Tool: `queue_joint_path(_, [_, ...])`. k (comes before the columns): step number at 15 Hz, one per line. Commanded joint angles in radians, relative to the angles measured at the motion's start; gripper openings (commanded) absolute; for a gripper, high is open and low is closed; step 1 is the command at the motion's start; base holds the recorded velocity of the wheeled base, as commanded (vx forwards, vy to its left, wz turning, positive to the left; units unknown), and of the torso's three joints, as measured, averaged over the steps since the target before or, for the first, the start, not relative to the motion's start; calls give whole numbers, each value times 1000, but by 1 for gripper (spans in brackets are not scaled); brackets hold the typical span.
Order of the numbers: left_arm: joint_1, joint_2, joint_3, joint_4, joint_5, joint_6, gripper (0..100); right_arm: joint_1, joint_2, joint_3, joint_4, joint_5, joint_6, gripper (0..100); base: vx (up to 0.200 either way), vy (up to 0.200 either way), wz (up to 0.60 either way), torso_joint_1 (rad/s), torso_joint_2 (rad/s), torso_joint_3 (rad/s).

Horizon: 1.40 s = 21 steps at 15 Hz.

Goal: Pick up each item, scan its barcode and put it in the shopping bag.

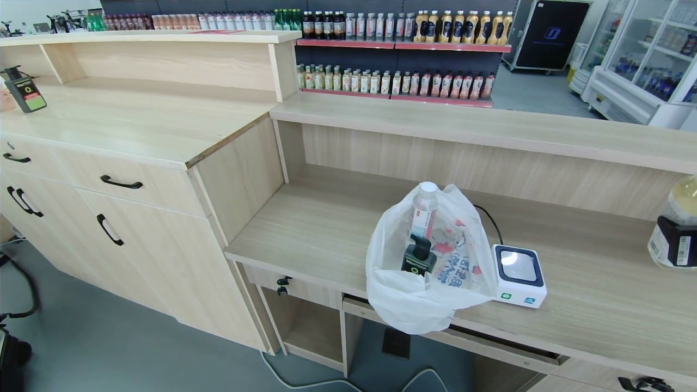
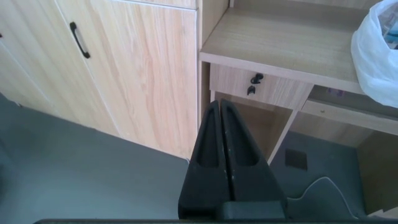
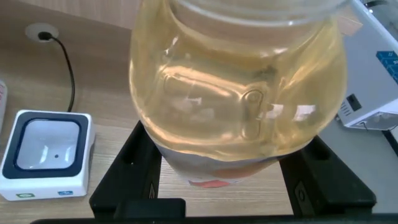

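Tabletop (image 1: pixel 326 228): pale wood-grain, smooth, matt. Bag (image 1: pixel 403 305): thin white plastic, crinkled, slightly translucent. Scanner (image 1: pixel 520 276): white plastic casing, glossy reflective window. Bottle (image 3: pixel 236 93): clear glossy plastic with moulded relief. Left gripper (image 2: pixel 219 107): black plastic, matt, smooth jaws.

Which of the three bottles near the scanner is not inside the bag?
The big bottle of yellow liquid, held in the right gripper. The white-capped bottle and the black pump bottle both stand inside the bag.
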Motion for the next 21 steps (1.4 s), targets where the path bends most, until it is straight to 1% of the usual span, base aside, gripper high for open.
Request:
queue_joint_path(1, [1,0,0,0,1,0,0,11,-2,-6,-10,10,19,0,0,0,600,7,7,7])
queue_joint_path(2, [1,0,0,0,1,0,0,13,8,-9,-15,50,70,0,0,0,0,0,0,0])
queue_joint_path(4, [1,0,0,0,1,0,0,11,43,-9,-20,128,222,0,0,0,0,0,0,0])
queue_joint_path(6, [1,0,0,0,1,0,0,10,80,-17,-20,143,340,0,0,0,0,0,0,0])
queue_joint_path(8, [1,0,0,0,1,0,0,7,127,-17,-23,151,373,0,0,0,0,0,0,0])
queue_joint_path(10, [1,0,0,0,1,0,0,10,178,-27,-40,162,436,0,0,0,0,0,0,0])
queue_joint_path(12, [1,0,0,0,1,0,0,13,224,-34,-83,237,450,0,0,0,0,0,0,0])
queue_joint_path(14, [1,0,0,0,1,0,0,16,285,-38,-168,338,450,0,0,0,0,0,0,0])
queue_joint_path(16, [1,0,0,0,1,0,0,33,345,-54,-225,389,447,0,0,0,0,0,0,0])
queue_joint_path(21, [1,0,0,0,1,0,0,83,494,-80,-351,392,430,0,0,0,0,0,0,0])
